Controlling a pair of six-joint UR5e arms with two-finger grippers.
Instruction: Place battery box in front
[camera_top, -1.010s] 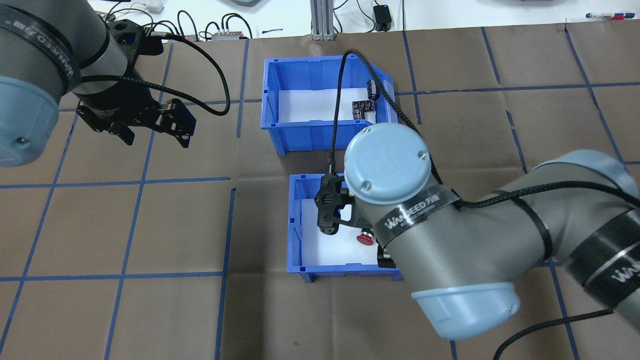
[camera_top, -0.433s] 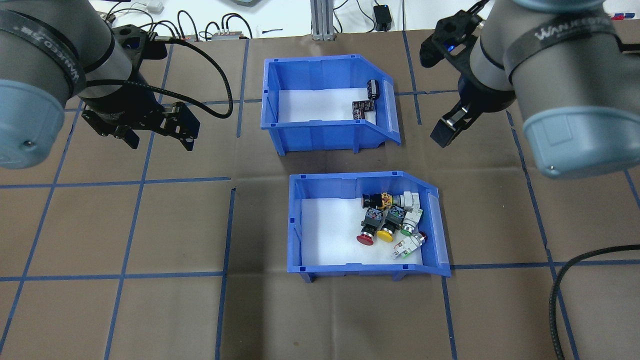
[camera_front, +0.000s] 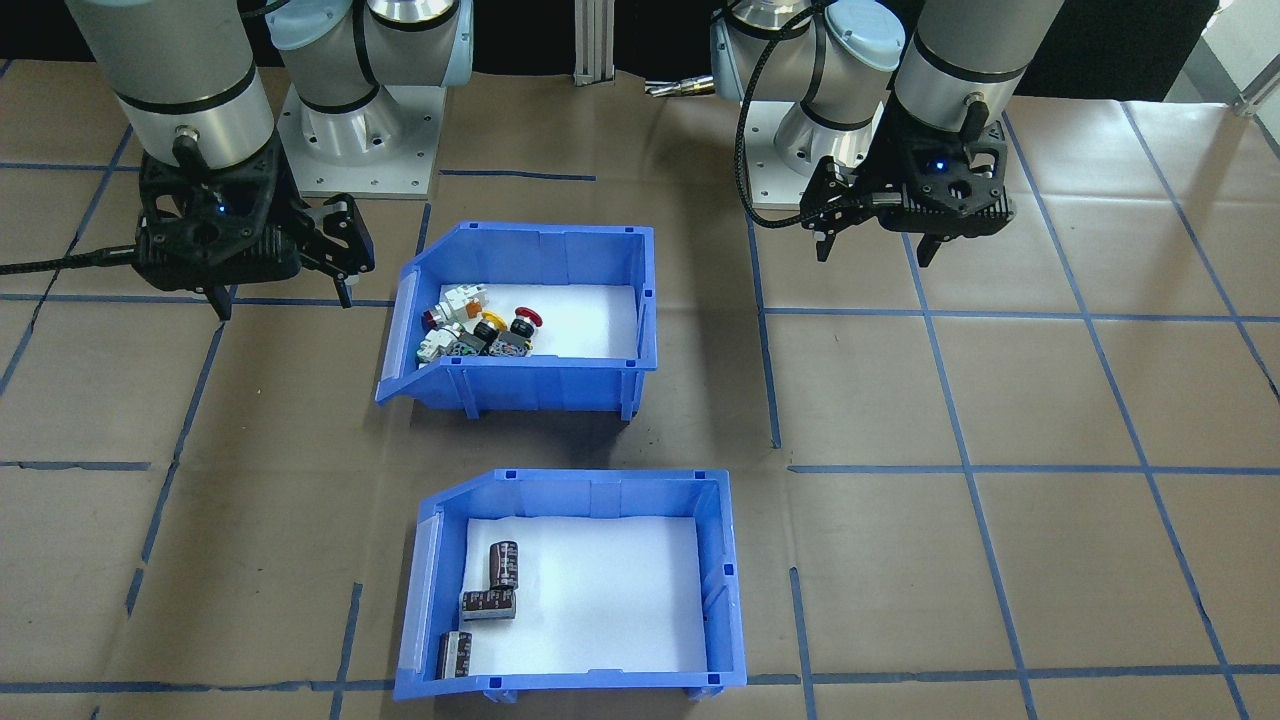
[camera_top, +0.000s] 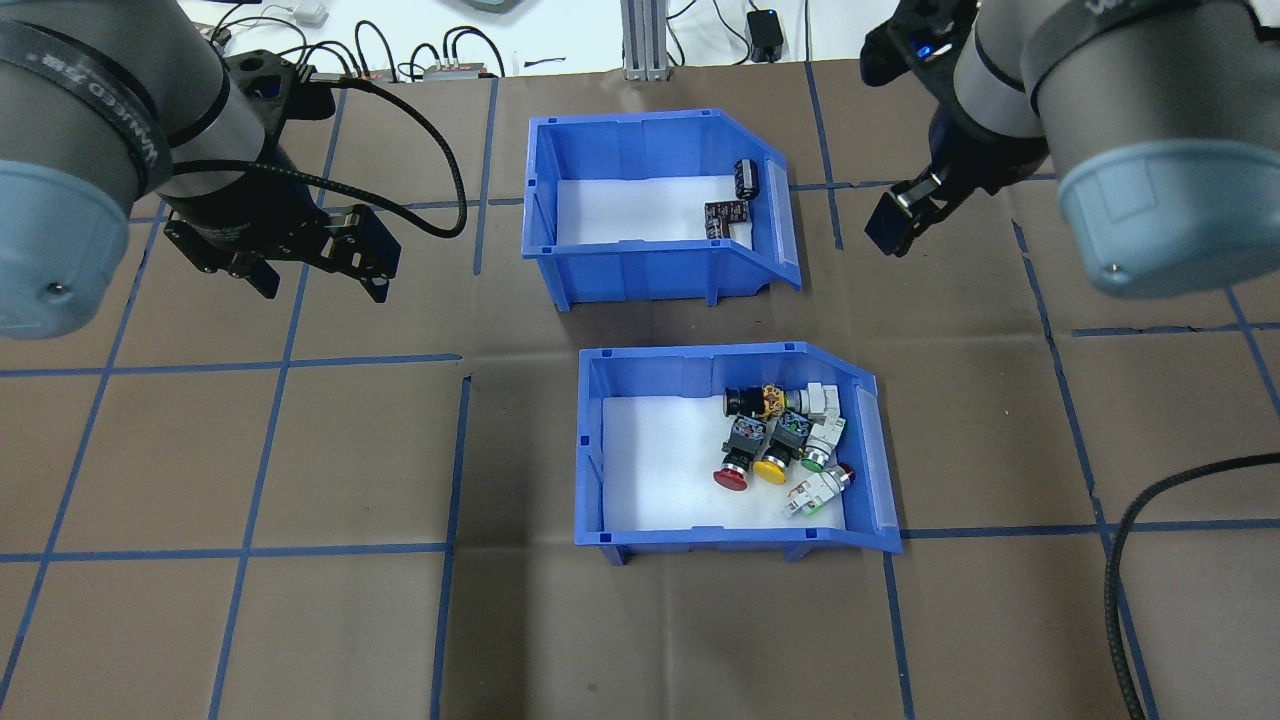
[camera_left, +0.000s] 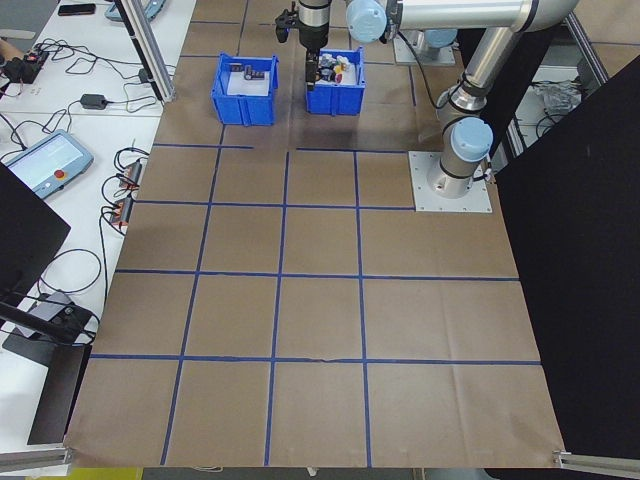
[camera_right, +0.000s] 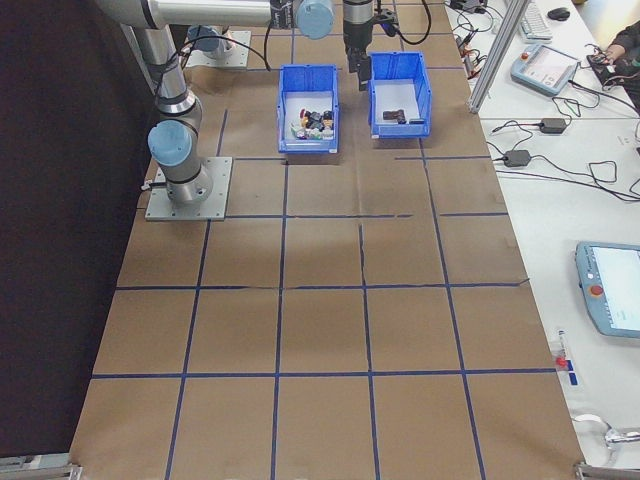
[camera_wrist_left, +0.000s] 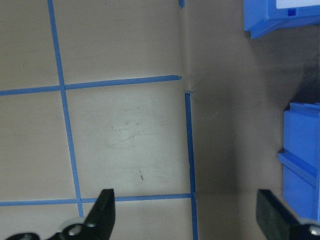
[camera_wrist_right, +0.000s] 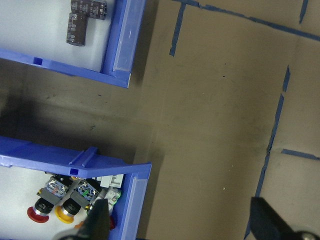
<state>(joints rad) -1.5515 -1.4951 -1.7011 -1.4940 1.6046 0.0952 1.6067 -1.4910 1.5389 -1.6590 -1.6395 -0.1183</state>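
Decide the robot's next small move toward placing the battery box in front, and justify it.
Probably keep the right gripper up and draw it back from the battery box: it hangs open just off the slanted end, both grippers are empty, and that box sits beyond the push-button switch bin, farther from the robot.

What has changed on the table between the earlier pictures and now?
The right arm, which hovered above the switch box a second ago, has pulled up and away; its right gripper now hangs open and empty to the right of the battery box. Both boxes and their contents stayed in place. The left gripper stayed open beside them.
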